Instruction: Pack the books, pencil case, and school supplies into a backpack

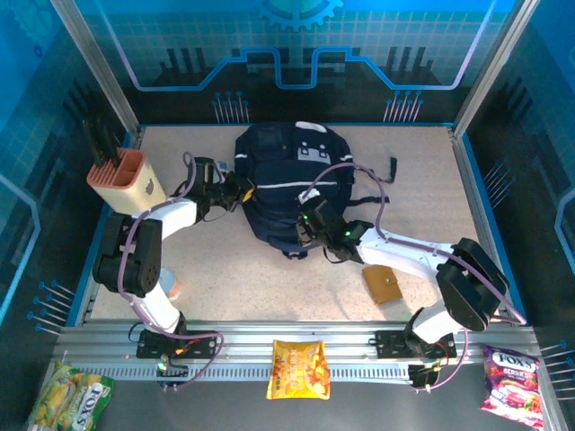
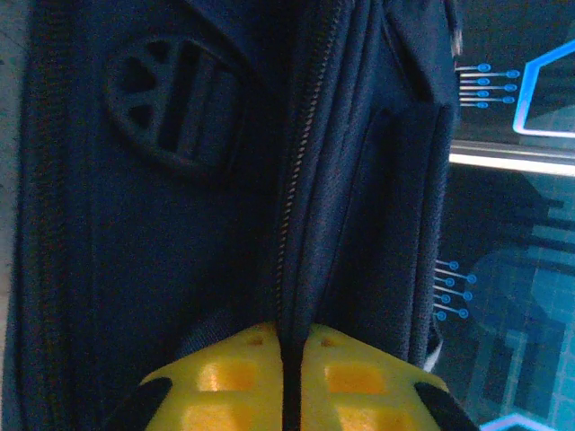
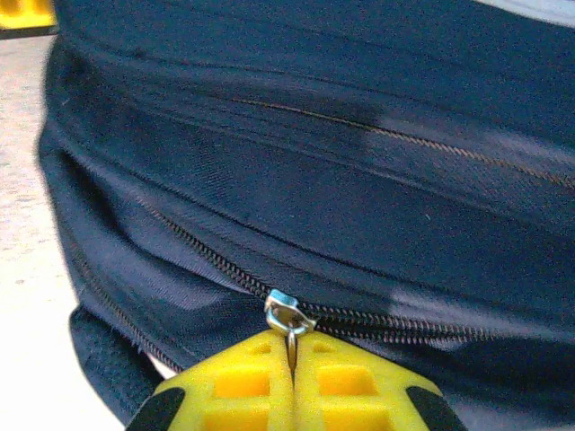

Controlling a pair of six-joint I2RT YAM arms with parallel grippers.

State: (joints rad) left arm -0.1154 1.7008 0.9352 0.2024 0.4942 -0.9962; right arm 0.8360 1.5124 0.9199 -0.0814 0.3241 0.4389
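At the backpack's (image 1: 287,180) near edge our right gripper (image 3: 292,348) clenches the zipper pull (image 3: 287,314) — its track runs sideways — while our left gripper (image 2: 289,339) pinches the left seam.

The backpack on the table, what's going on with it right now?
Both arms are working on the navy backpack in the middle of the table. The right tool is pinched shut on a metal zipper pull at the bag's near edge, while the left tool grips the bag's fabric on its left side. A tan square piece lies beside the right arm, not packed yet.
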